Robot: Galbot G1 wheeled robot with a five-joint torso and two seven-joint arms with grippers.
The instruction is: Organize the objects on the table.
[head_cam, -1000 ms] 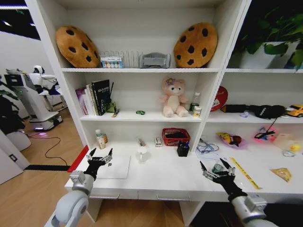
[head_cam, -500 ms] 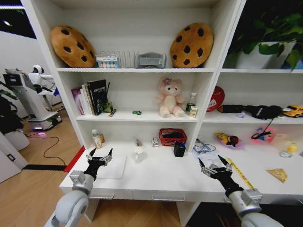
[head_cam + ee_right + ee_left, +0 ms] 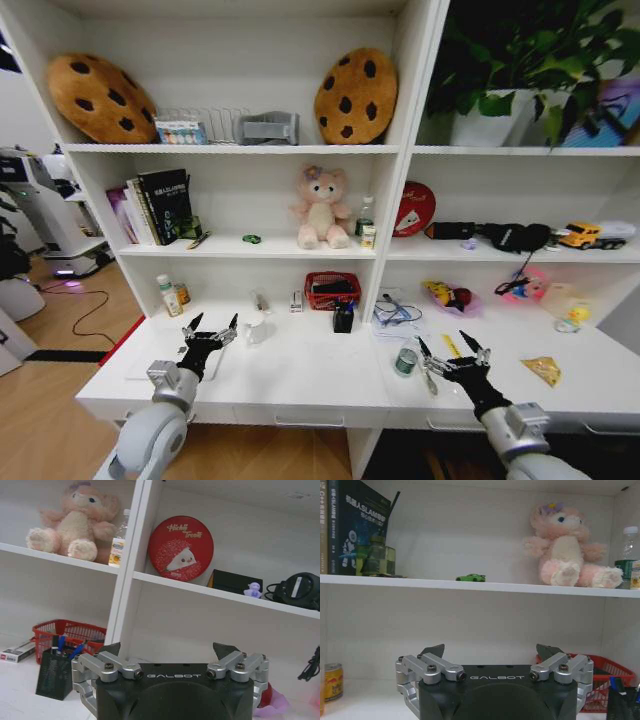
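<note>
Smooth white table, fuzzy plush bear

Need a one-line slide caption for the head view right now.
Both hands, left and right, open over the desk, small can near the right one.

black "galbot"-marked left gripper, silver screwed linkages, grey arms.

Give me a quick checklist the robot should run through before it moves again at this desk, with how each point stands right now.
1. Left tool open and empty: ok, fingers spread over the table.
2. Right tool open and empty: ok, hovering above the table's front edge.
3. Small green can upright and apart from the right tool: ok.
4. Black pen cup standing, pens inside: ok.
5. Laptop free to lift: cannot tell, the left arm covers most of it.
6. Green toy car on the table: not ok, it sits on the shelf beside the plush bear.
</note>
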